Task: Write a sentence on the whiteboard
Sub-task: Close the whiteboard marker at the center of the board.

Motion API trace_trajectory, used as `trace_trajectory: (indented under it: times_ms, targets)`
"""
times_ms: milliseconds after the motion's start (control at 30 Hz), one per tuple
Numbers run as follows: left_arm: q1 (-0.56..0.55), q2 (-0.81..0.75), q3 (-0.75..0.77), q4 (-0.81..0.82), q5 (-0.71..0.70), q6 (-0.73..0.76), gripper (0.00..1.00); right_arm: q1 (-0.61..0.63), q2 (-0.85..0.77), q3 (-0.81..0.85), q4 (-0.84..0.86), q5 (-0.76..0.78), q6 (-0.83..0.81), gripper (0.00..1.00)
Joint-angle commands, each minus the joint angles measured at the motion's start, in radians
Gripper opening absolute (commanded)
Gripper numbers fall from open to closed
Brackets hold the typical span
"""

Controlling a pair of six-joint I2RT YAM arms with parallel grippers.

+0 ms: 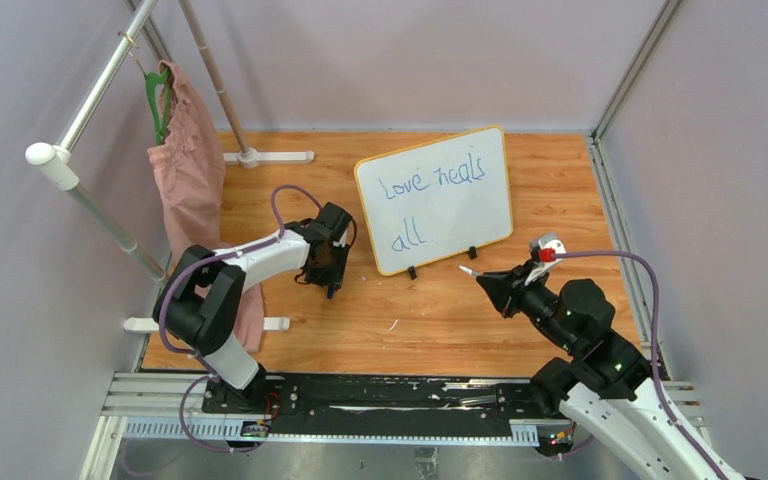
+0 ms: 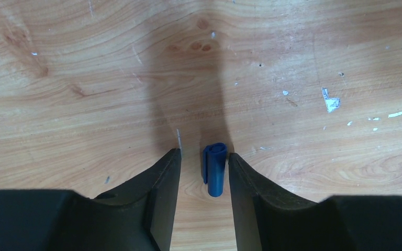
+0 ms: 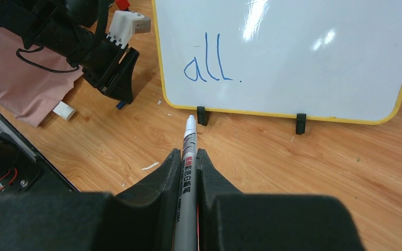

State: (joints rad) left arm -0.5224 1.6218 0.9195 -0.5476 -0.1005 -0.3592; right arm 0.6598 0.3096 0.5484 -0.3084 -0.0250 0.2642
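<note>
One marker in right pincer, whiteboard upright

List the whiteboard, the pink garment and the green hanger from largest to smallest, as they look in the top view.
1. whiteboard
2. pink garment, partly hidden behind the left arm
3. green hanger

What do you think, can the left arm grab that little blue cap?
Probably yes. The cap lies on the table right between the open jaws of the left gripper, and nothing blocks it; the jaws only need to close.
</note>
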Motion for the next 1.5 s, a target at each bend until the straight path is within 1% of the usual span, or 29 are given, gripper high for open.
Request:
trace_trajectory:
  times_ms: [0, 333, 500, 867, 1100, 1200, 1267, 1467]
  targets:
    - [-0.002, 0.024, -0.013, 0.018, -0.024, -0.011, 0.43, -0.012, -0.02, 0.014, -0.011, 0.016, -0.009, 0.0]
    - [-0.026, 0.042, -0.008, 0.004, -0.048, -0.006, 0.41, -0.012, -0.029, 0.012, -0.017, 0.023, -0.007, 0.0]
    - [-0.028, 0.044, -0.008, 0.003, -0.051, -0.006, 0.34, -0.011, -0.033, 0.012, -0.019, 0.023, -0.008, 0.0]
    - [-0.028, 0.049, -0.002, -0.001, -0.048, -0.003, 0.27, -0.012, -0.026, 0.013, -0.018, 0.025, -0.006, 0.0]
    - [-0.028, 0.046, -0.004, 0.0, -0.047, -0.004, 0.18, -0.012, -0.017, 0.015, -0.013, 0.024, -0.008, 0.0]
    - [-0.028, 0.041, -0.009, 0.002, -0.044, -0.014, 0.1, -0.012, -0.015, 0.013, -0.011, 0.023, -0.007, 0.0]
    - [-0.028, 0.035, -0.013, 0.001, -0.038, -0.021, 0.07, -0.012, -0.016, 0.013, -0.009, 0.023, -0.008, 0.0]
    - [-0.028, -0.008, -0.04, 0.018, -0.064, -0.112, 0.0, -0.012, -0.015, 0.015, -0.009, 0.024, -0.004, 0.0]
